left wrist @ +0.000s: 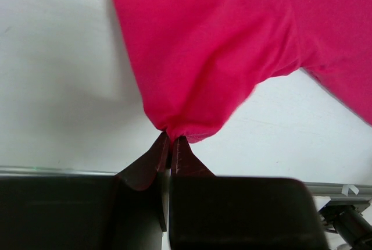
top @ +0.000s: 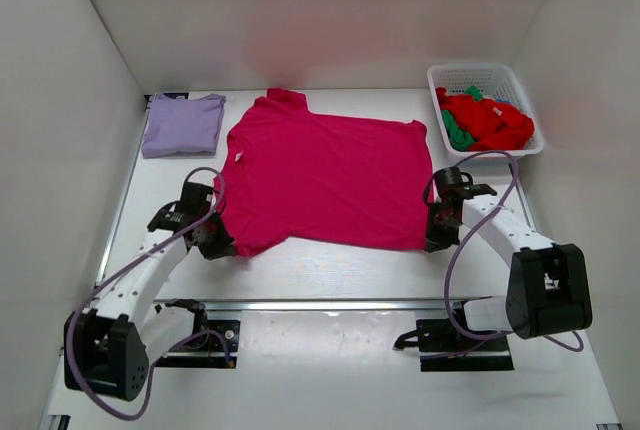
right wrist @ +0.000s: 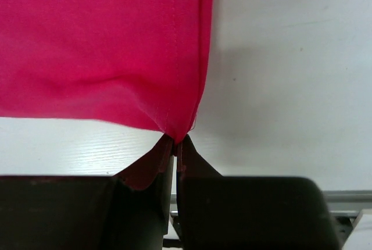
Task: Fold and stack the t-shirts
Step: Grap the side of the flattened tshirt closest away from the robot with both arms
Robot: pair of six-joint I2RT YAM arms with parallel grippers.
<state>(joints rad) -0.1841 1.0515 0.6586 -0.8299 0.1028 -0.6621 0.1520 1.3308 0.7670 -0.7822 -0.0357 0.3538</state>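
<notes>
You are looking down on a white table (top: 330,280) enclosed by white walls. The magenta-pink t-shirt (top: 330,175), the largest item, lies spread mostly flat across the middle of the table. Your two arms reach in from the near edge to its two near corners.

At the far right corner stands a white lattice basket (top: 478,70). It holds a crumpled red t-shirt (top: 495,122) with a green t-shirt (top: 457,132) tucked against its left side. At the far left corner, well apart from the basket, the pale lavender t-shirt (top: 182,123) rests folded into a neat rectangle, just beside the pink shirt's far-left edge.

Your left gripper (left wrist: 170,139) is clenched on the pink shirt's near-left corner, where the cloth gathers into a bunched point between its fingertips. Your right gripper (right wrist: 176,139) is clenched on the near-right corner, pinching right where the stitched hem meets the side edge.
</notes>
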